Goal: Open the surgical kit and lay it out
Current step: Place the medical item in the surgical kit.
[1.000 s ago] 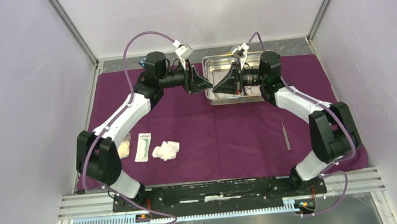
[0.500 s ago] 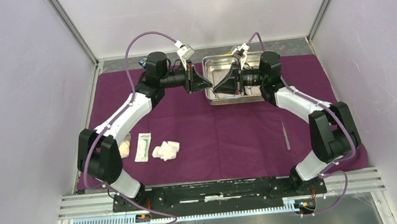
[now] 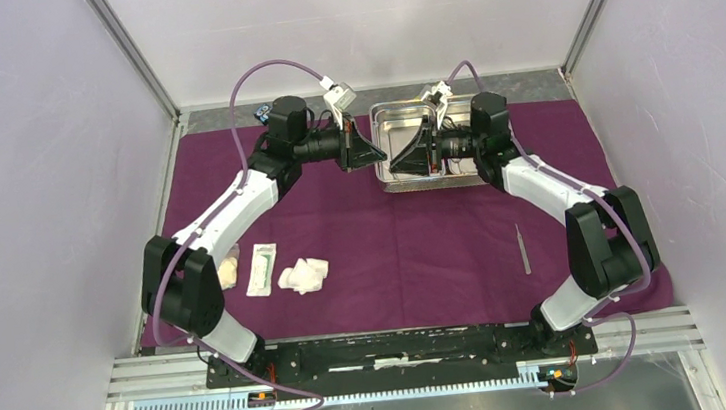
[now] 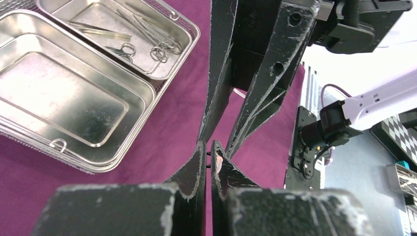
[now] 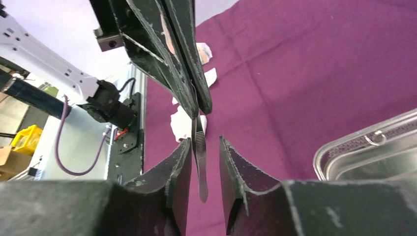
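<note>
Left end effector (image 4: 208,150) newly clamped, holding tweezers (image 5: 198,162)

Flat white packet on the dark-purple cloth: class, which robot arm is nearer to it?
Left. The left arm rises just left of the flat white packet; the right arm stands across the dark-purple cloth, far to its right.

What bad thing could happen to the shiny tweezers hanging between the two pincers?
The left pincer pinches only one end of the tweezers, so they might slip and drop onto the purple cloth. The right pincer stands open close around them; a bump while pulling away could knock them loose.
</note>
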You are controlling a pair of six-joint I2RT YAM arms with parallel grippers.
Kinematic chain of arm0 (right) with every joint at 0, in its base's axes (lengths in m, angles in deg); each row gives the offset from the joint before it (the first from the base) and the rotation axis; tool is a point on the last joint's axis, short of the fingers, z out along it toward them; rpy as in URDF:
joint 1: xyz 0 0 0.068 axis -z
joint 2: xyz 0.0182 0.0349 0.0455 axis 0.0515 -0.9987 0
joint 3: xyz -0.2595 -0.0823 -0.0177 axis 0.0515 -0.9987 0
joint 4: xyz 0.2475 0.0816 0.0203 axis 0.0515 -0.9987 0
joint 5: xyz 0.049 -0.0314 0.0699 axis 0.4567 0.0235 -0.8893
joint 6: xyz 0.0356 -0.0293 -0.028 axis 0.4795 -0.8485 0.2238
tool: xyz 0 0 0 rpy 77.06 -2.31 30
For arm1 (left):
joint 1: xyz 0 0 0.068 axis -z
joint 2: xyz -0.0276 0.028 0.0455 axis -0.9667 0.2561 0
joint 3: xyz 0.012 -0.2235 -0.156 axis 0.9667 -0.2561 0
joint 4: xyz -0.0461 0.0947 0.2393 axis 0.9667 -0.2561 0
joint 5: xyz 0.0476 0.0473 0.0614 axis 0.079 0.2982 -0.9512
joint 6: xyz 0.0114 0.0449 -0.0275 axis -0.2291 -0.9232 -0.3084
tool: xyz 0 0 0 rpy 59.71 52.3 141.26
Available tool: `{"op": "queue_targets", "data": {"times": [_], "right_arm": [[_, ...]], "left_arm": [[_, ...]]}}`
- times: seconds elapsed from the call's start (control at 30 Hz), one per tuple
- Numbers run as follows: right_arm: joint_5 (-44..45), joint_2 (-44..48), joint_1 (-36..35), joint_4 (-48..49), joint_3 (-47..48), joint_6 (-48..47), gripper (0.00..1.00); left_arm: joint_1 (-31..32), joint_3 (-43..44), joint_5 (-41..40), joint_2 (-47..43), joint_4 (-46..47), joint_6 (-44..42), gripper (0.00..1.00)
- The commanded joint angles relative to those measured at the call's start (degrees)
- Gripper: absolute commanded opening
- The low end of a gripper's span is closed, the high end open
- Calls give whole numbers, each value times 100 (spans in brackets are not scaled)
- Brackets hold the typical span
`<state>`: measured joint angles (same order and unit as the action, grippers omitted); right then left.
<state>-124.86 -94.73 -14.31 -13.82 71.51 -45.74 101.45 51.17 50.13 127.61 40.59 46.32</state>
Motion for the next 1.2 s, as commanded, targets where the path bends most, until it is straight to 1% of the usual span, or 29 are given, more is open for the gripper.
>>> {"op": "queue_targets", "data": {"times": [0.0, 0.1, 0.13, 0.2, 0.4, 0.53, 0.67, 0.93, 1.03, 1.17], "right_arm": [[375, 201, -27, -944, 430, -937, 37], [761, 316, -21, -1808, 776, -1713, 48], [906, 355, -26, -2048, 892, -1946, 50], [1168, 442, -36, -2547, 1138, -2407, 53], [1905, 572, -217, -3409, 1665, -3091, 57], [2257, 451, -375, -3992, 1883, -3421, 57], [2376, 363, -592, -4304, 1987, -3646, 57], [2549, 383, -858, -4515, 2049, -3851, 55], [2718, 334, -968, -4529, 2056, -3873, 53], [3001, 236, -1047, -4551, 2123, -3857, 46]], "left_arm": [[19, 168, -341, -239, -40, -76, 2], [17, 210, -516, -270, -313, -18, 2], [17, 230, -553, -261, -356, 22, 2], [22, 290, -694, -236, -518, 200, 2], [18, 493, -1089, -116, -864, 870, 2], [19, 565, -1114, -45, -876, 1382, 2], [19, 556, -1067, 41, -819, 1689, 2], [41, 538, -1140, 121, -809, 1710, 2], [57, 538, -1148, 128, -805, 1700, 2], [71, 522, -1148, 133, -805, 1688, 2]]}}
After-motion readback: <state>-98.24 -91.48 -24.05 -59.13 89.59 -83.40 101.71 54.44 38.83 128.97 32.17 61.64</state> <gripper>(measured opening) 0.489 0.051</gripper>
